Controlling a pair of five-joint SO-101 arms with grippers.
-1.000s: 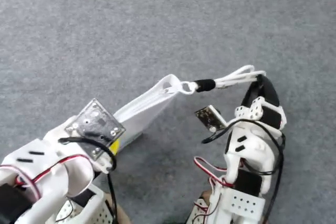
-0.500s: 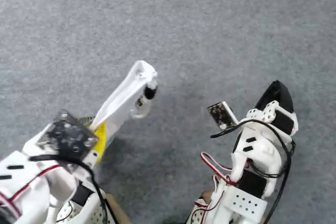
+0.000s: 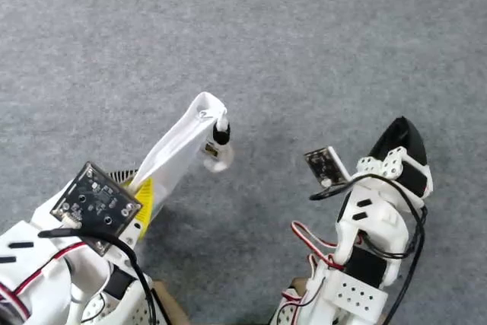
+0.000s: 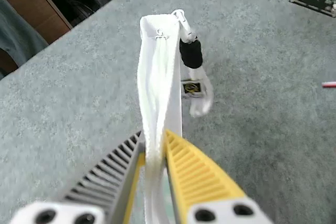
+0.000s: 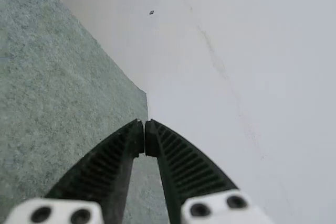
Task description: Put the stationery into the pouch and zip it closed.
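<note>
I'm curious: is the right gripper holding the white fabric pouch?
No, the right gripper is shut, empty, apart from the white fabric pouch.

right tool — tips pressed together | grey table under it | white surface past table edge

Left gripper has its jaws clamped tight; right gripper jaws meet at the tips.

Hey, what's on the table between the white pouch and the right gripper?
That stretch is bare: in the high view, just grey table cover lies between the pouch and the right gripper.
</note>
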